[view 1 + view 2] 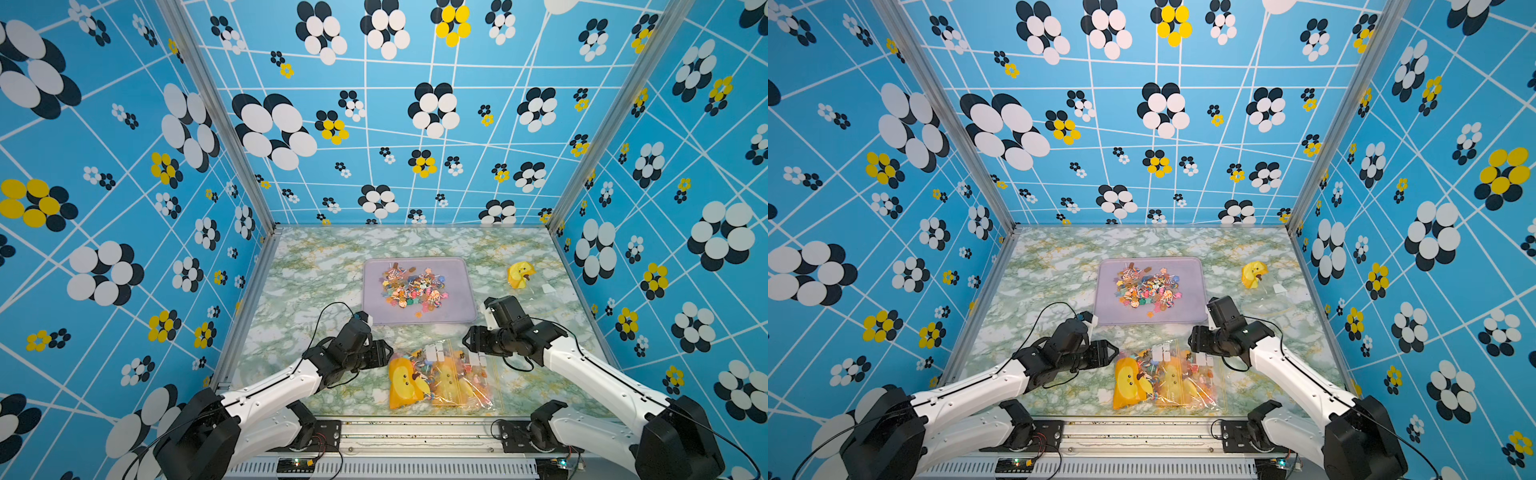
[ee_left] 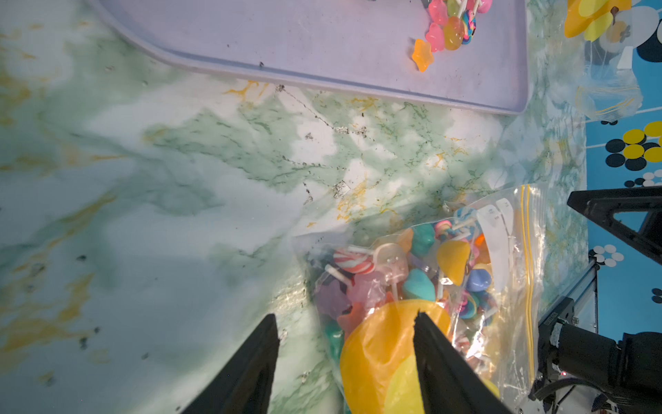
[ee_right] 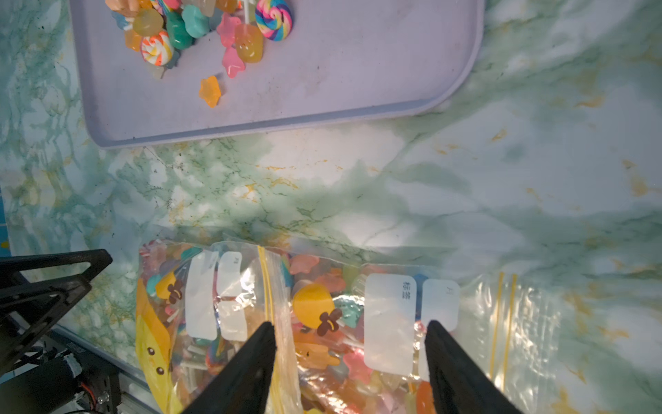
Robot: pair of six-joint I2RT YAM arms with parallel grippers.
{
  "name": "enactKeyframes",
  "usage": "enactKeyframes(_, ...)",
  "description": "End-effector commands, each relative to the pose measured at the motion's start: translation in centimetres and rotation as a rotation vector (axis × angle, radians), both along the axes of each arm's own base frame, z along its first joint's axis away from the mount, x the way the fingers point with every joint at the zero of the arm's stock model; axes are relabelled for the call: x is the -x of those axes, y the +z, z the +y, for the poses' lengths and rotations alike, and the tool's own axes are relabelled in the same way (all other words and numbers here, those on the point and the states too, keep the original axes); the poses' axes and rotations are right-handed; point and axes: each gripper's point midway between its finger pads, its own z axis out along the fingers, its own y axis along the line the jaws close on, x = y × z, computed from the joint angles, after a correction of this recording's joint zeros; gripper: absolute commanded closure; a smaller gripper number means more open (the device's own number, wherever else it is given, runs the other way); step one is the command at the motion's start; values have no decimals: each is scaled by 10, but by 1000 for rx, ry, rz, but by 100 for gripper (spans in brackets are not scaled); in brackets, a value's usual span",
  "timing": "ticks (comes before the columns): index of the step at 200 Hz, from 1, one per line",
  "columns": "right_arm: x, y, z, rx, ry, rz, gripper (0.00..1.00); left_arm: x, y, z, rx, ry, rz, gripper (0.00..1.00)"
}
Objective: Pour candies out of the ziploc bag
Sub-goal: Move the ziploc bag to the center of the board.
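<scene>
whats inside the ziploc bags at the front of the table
Multicoloured candies lie in both ziploc bags: star shapes and swirl lollipops on pale sticks. The yellow duck prints and white labels hide whatever lies behind them.

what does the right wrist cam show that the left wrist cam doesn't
Only the right wrist view: an orange-and-white swirl lollipop and the teal sweets beside it, deeper in the pile on the lilac tray. Only the left wrist view: a separate yellow duck-print bag lying beyond the tray's corner. Both: the tray's near edge, the lone orange star candy on it, and the ziploc bag full of candies on the marble table.
</scene>
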Motion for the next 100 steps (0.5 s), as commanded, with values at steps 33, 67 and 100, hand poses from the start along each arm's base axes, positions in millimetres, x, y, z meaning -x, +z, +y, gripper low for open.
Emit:
enactKeyframes(33, 24, -14, 25, -89, 57, 47, 42, 7, -13, -18, 67, -33, 42, 39)
enactKeyframes(67, 31, -19, 45, -126, 108, 53, 52, 13, -21, -26, 65, -57, 64, 40)
enactKeyframes(100, 33, -21, 53, -138, 124, 58, 66, 13, -24, -29, 90, -52, 69, 43)
